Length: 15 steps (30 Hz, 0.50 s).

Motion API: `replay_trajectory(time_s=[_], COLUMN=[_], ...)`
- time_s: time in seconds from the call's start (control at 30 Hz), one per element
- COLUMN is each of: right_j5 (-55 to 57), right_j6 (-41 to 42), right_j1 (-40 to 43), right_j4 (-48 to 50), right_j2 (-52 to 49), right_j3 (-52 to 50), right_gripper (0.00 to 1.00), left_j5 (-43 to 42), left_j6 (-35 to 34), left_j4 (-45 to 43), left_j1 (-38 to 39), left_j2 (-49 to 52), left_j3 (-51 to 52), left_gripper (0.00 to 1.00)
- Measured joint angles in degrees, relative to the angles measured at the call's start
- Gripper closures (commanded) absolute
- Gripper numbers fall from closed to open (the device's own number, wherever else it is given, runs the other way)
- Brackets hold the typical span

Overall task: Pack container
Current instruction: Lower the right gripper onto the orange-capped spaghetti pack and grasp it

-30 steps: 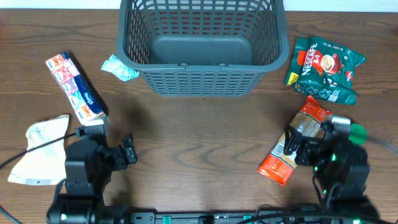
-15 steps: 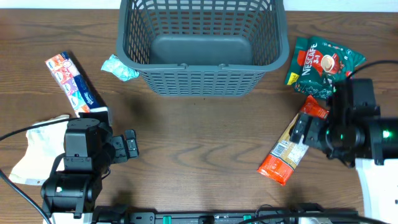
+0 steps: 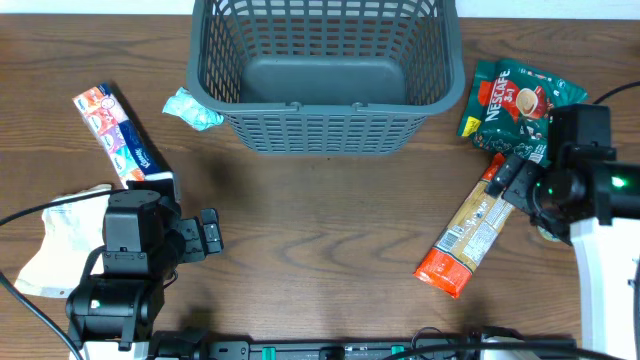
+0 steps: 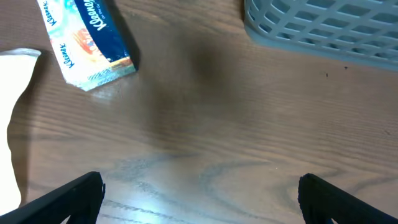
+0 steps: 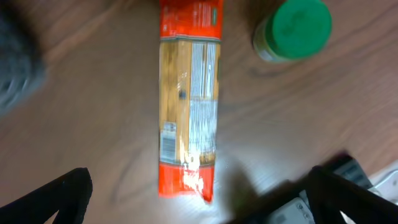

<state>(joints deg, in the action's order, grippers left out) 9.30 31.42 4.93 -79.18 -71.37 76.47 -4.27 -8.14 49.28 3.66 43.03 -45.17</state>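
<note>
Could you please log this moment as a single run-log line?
container: no items seen inside | left jaws: open, empty | right jaws: open by orange packet, not gripping

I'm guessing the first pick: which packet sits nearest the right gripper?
The long orange-and-red packet. The right gripper hangs open over its upper end, whereas the green Nescafe bag lies further back and the other packets lie across the table.

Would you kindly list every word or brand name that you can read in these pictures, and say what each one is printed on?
"NESCAFE": on the green foil coffee packet; the smaller "3 in 1" mark beside it is only partly legible.
"Kleenex": on the blue and white tissue pack.
Long orange and tan packet: its print is too blurred to read.
Small teal wrapper and white bag: nothing legible.
</note>
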Motion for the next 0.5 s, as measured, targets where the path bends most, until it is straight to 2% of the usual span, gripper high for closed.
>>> replay_trajectory(time_s=[0.27,0.5], right_j5=[-0.09,-0.37], right_j6=[0.24,0.26], right_j1=[0.79,0.79], right_j4=[17.33,27.34], right_j2=[-5.75,-11.58], right_j3=[-15.5,-22.64], right_gripper=[0.01,0.01], left_j5=[0.02,0.15], left_j6=[-0.02,-0.02], left_j4=[-0.17,-0.15], left_j1=[0.0,0.0], left_j2=[0.0,0.0], left_j3=[-0.04,-0.09], left_gripper=[0.01,0.02])
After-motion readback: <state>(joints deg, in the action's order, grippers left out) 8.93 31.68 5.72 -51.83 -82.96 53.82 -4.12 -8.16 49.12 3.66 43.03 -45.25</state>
